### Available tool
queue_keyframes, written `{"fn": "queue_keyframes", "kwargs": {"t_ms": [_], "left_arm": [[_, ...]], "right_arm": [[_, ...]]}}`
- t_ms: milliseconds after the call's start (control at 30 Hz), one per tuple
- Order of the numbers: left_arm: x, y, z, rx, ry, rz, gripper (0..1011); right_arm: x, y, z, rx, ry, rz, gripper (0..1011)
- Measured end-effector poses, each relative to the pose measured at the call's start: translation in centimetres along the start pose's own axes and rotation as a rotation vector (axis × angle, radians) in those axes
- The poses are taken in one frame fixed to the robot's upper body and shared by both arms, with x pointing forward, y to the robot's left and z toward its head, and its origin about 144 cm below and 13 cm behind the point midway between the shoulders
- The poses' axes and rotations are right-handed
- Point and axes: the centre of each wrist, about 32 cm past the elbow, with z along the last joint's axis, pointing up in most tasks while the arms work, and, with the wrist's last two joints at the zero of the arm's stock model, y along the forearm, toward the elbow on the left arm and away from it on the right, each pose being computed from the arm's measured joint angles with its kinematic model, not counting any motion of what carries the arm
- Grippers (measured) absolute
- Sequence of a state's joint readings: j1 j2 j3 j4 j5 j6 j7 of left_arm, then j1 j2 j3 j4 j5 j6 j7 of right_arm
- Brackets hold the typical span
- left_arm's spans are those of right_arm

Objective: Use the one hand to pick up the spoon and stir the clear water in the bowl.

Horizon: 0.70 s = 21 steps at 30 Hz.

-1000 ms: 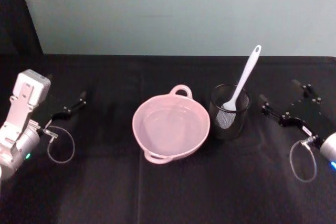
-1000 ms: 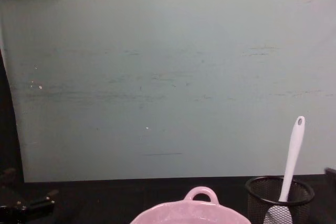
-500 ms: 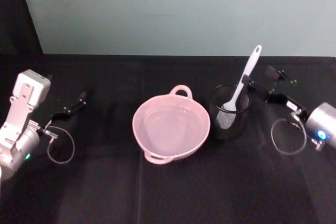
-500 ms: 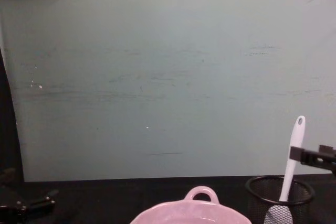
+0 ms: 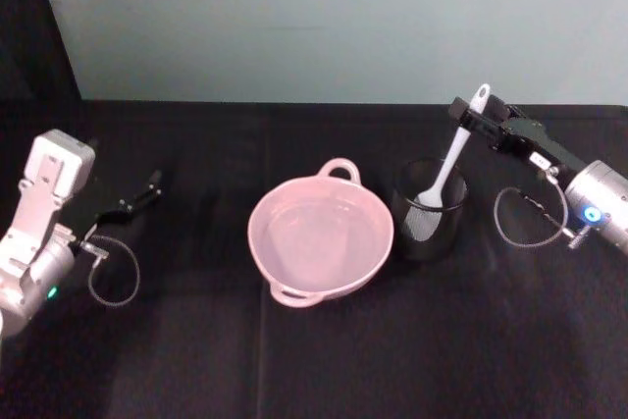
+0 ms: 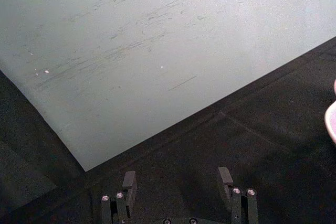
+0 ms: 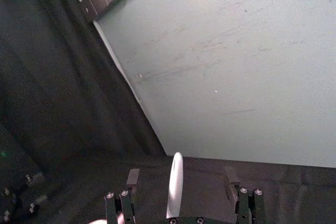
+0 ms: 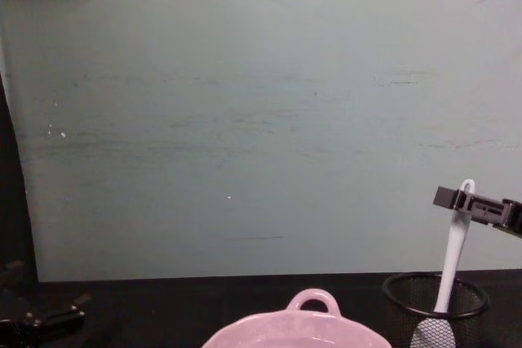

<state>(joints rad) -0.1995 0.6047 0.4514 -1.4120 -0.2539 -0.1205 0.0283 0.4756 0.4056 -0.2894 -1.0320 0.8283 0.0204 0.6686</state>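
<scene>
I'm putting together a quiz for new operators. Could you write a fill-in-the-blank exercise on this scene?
1. The spoon stands in the black wire-mesh cup, on the ___ side of the bowl.
2. The right gripper has one finger on each side of the spoon's ___.
3. The bowl's colour is pale ___.
4. The left gripper lies parked with its fingers ___.

Missing words: right; handle; pink; open.

We see the right gripper [image 5: 470,116] raised on the right side, reaching forward and inward off its silver right wrist [image 5: 601,211], fingers [image 7: 132,178] spread apart. We see the left gripper [image 5: 147,185] low on the left side, parked, pointing forward, fingers [image 6: 129,180] also apart, left wrist [image 5: 27,277] behind it.
</scene>
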Motion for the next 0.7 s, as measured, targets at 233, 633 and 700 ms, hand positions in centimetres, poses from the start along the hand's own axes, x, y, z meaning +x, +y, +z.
{"fn": "queue_keyframes", "kwargs": {"t_ms": [233,633,700], "left_arm": [[0.00,0.00,0.00,0.000,0.000,0.000,1011],[0.00,0.00,0.00,0.000,0.000,0.000,1011],[0.00,0.00,0.00,0.000,0.000,0.000,1011]], "right_arm": [[-0.11,0.24,-0.16,0.022,0.052,0.020,985],[-0.59,-0.56,0.27,0.008,0.045,0.013,652],[-0.54,-0.51,0.29,0.007,0.046,0.014,611]]}}
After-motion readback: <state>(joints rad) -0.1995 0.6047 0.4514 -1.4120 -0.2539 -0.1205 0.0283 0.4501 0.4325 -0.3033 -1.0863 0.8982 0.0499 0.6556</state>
